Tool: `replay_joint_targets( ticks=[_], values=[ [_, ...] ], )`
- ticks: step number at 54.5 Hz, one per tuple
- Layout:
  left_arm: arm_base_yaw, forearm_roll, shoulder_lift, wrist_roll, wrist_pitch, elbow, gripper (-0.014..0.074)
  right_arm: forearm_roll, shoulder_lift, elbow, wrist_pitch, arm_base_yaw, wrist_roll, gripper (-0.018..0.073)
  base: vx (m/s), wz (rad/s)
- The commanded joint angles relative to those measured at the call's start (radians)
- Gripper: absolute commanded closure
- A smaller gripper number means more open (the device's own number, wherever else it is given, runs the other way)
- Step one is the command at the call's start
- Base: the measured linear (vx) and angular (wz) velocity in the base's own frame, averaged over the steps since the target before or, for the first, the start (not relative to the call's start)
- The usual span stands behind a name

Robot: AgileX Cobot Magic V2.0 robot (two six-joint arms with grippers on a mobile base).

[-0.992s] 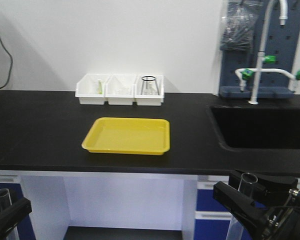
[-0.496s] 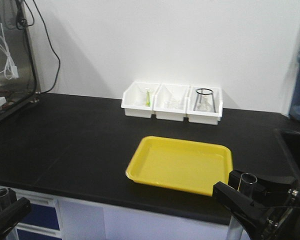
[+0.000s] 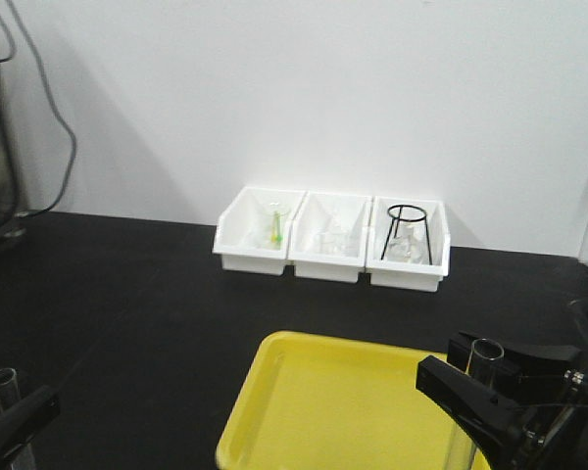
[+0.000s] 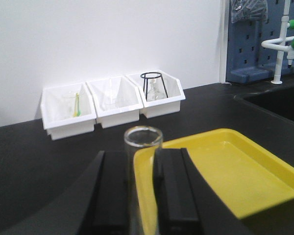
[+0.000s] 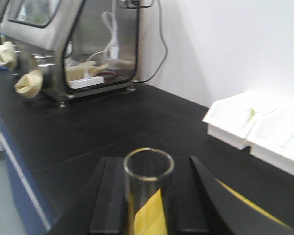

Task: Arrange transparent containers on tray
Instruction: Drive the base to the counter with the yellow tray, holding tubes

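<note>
The yellow tray (image 3: 323, 401) lies on the black bench at the bottom centre of the front view. My left gripper (image 3: 10, 416) sits at the bottom left, shut on an upright clear test tube (image 3: 2, 380). In the left wrist view the tube's round mouth (image 4: 143, 137) stands between the gripper (image 4: 142, 161) fingers, with the tray (image 4: 235, 171) just beyond to the right. My right gripper (image 3: 480, 387) at the bottom right is shut on a second test tube (image 3: 486, 352). The right wrist view shows that tube (image 5: 148, 164) upright in the gripper (image 5: 149, 196), over the tray's edge (image 5: 250, 205).
Three white bins (image 3: 331, 240) stand in a row against the back wall; the right one holds a black wire stand (image 3: 409, 230). A steel cabinet (image 5: 73, 44) stands at the bench's left end. A sink (image 4: 279, 100) and blue pegboard (image 4: 255, 44) lie to the right.
The whole view has shifted left and closer to the bench: tray and bins look bigger, and the sink has almost left the front view. Both grippers keep their tubes unchanged.
</note>
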Motion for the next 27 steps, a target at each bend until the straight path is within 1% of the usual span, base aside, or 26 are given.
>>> replay_joint_targets(
  ticks=[1,15,27],
  values=[
    [-0.006,-0.036,0.0,-0.008,-0.047,-0.026,0.0601,0.017,-0.007,-0.033,-0.038,-0.002,0.0,0.0571,0.44,-0.3],
    [-0.006,-0.036,0.0,-0.008,-0.047,-0.026,0.0601,0.017,-0.007,-0.033,-0.038,-0.002,0.0,0.0571,0.39,-0.34],
    [-0.006,-0.036,0.006,-0.008,-0.043,-0.026,0.0601,0.017,-0.007,-0.033,-0.038,-0.002,0.0,0.0571,0.24,-0.26]
  ],
)
